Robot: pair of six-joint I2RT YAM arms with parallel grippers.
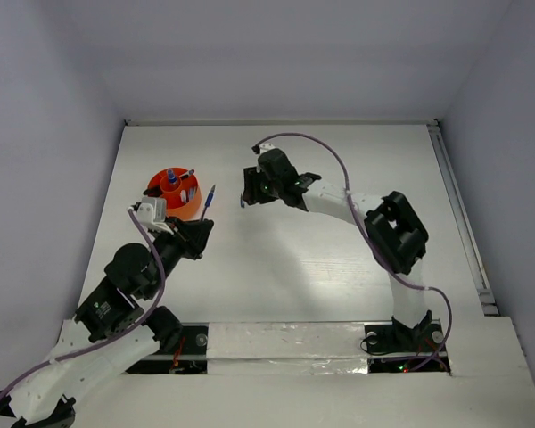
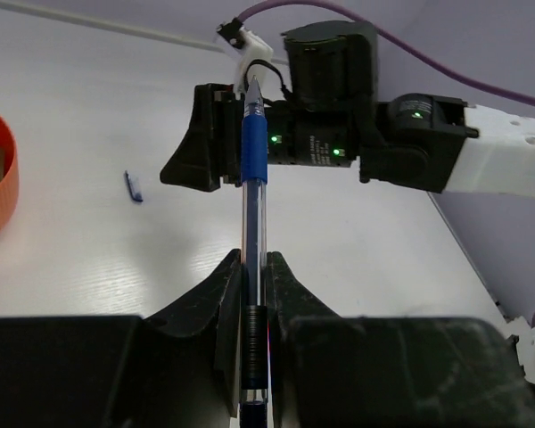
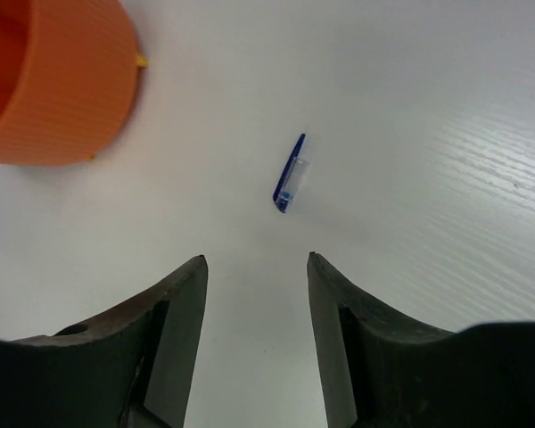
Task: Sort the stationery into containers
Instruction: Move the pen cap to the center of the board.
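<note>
White table (image 1: 339,267), one cup (image 1: 190,211), one gripped pen (image 2: 254,152)

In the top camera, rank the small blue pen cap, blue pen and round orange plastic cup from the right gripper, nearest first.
1. Small blue pen cap, on the table right by the right gripper.
2. Blue pen, in the left gripper, further left.
3. Round orange plastic cup, farthest left.

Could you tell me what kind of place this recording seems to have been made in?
Probably a robotics lab test cell: a white tabletop boxed in by plain pale walls, a left robot arm and a right robot arm bolted at its taped near edge, and a round orange plastic cup.
</note>
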